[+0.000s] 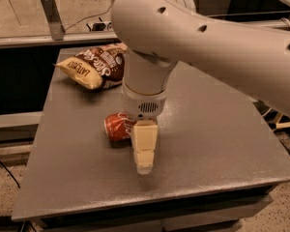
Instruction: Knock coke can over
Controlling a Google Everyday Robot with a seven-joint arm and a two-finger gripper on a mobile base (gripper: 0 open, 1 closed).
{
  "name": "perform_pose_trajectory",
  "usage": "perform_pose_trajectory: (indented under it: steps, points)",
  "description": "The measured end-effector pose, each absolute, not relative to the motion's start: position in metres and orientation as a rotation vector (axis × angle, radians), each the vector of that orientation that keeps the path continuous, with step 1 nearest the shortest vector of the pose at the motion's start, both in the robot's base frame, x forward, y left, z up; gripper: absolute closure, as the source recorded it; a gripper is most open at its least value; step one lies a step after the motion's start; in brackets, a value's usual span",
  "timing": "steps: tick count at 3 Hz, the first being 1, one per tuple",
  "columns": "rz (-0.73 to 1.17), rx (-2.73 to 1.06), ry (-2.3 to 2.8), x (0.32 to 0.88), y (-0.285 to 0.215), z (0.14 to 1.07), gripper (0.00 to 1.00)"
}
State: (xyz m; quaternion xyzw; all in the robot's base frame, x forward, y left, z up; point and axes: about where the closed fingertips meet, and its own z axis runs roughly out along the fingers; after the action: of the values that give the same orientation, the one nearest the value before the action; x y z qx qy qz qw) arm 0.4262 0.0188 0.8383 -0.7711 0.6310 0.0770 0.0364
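Note:
The coke can [117, 127] is red and lies on its side on the grey table [222, 144], left of centre. Its right part is hidden behind my gripper. My gripper [144, 151] hangs from the big white arm [208, 37] and points down, just in front of and to the right of the can's visible end. Its cream tip reaches lower in the picture than the can. I cannot see any contact between gripper and can.
A yellow-brown chip bag [94, 64] lies at the table's back left. A metal post [49, 11] and a rail stand behind the table. The table's front edge [150, 202] runs lower in the picture than the gripper.

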Motion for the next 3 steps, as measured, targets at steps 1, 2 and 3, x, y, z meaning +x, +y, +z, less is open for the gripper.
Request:
perform_pose_trajectory:
  steps: [1, 2, 3]
  points:
    - [0.394, -2.250, 1.899, 0.438, 0.014, 0.850, 0.00]
    - [0.520, -2.027, 1.827, 0.470, -0.021, 0.881, 0.00]
    - [0.540, -1.899, 1.766, 0.487, -0.051, 0.907, 0.00]
